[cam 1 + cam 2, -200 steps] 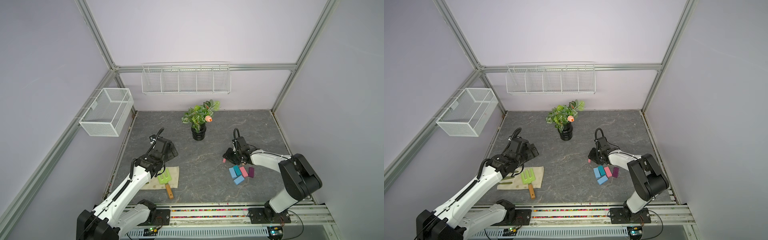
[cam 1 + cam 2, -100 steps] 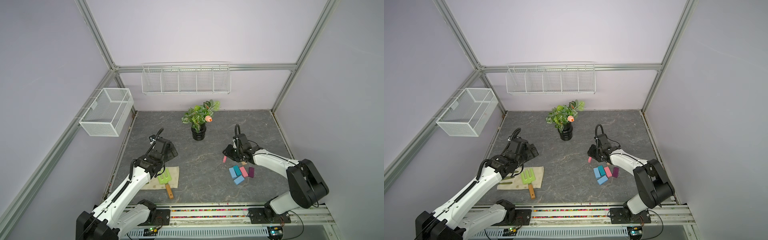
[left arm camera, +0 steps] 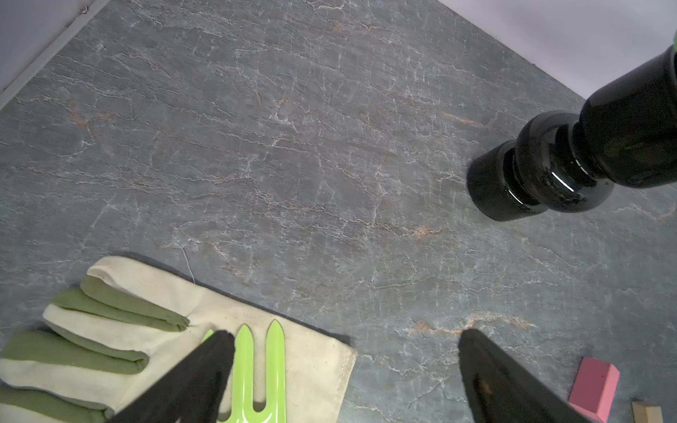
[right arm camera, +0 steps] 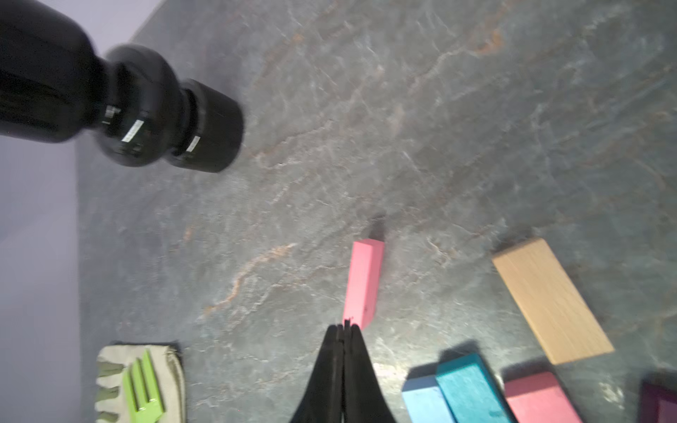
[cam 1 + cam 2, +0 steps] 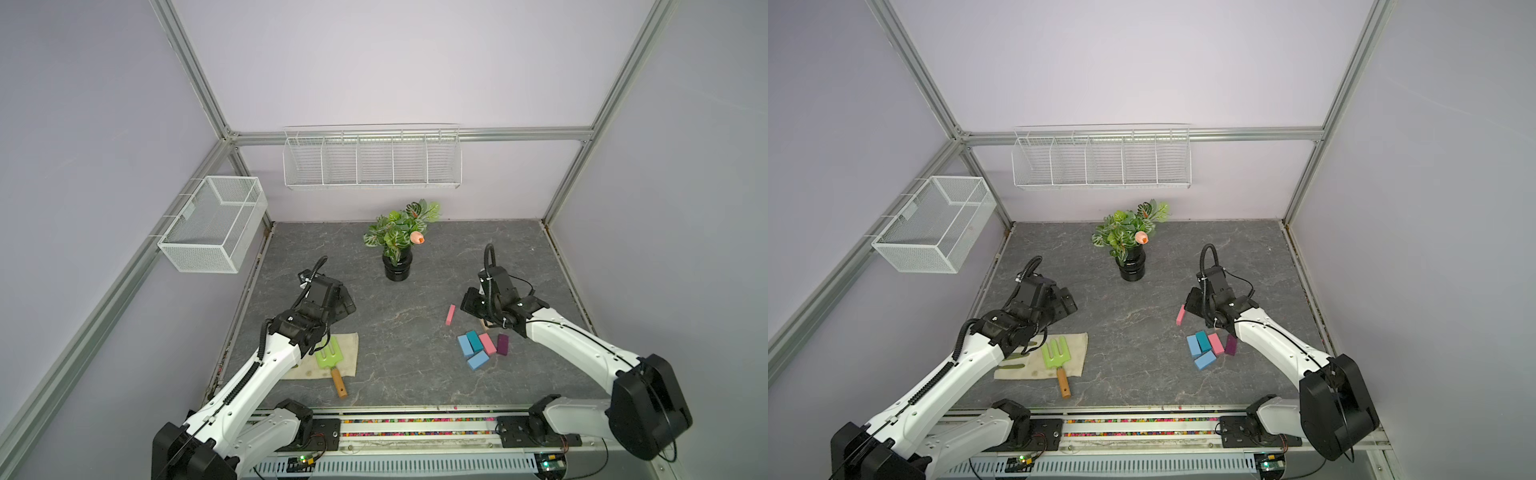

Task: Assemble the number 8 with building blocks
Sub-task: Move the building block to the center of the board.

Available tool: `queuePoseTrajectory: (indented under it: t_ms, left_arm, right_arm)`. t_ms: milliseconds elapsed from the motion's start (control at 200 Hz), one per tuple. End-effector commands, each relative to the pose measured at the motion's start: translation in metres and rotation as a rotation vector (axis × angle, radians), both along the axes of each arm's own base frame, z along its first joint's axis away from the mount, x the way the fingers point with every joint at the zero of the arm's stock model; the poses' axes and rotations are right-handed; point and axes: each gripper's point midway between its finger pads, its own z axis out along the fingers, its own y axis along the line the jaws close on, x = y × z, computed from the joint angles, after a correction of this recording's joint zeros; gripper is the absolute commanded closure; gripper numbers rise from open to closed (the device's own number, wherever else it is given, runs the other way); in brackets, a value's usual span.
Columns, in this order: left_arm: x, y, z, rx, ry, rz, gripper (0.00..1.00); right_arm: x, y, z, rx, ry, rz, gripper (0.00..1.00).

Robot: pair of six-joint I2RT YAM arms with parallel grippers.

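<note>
Black vase [image 4: 146, 110] stickers [image 4: 132, 130] unreadable; right end effector [image 4: 344, 327] together, left end effector [image 3: 344, 335] apart.

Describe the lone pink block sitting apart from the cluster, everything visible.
The lone pink block is a slim, matte rectangular bar, evenly pink, possibly painted wood. It rests on a narrow long edge on the grey marbled table, clear of the cluster of other blocks, with nothing stacked on it. The right gripper, shut, has its tips in the air above the table, clear of the block.
</note>
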Motion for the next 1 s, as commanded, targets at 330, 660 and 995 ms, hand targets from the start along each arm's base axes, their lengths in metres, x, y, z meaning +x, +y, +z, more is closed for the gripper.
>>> queuePoseTrajectory:
  t_ms: [330, 660, 995]
  left_arm:
    - [-0.001, 0.001, -0.002, 0.000, -0.001, 0.009, 0.01]
    - [0.001, 0.000, -0.004, 0.005, 0.002, 0.007, 0.00]
    - [0.001, 0.000, -0.007, 0.010, 0.010, 0.006, 0.01]
  right_arm:
    - [-0.004, 0.016, -0.067, -0.017, 0.151, 0.077, 0.93]
    - [0.007, 0.033, -0.063, 0.024, 0.138, 0.110, 0.93]
    - [0.024, 0.060, -0.065, 0.043, 0.140, 0.160, 0.93]
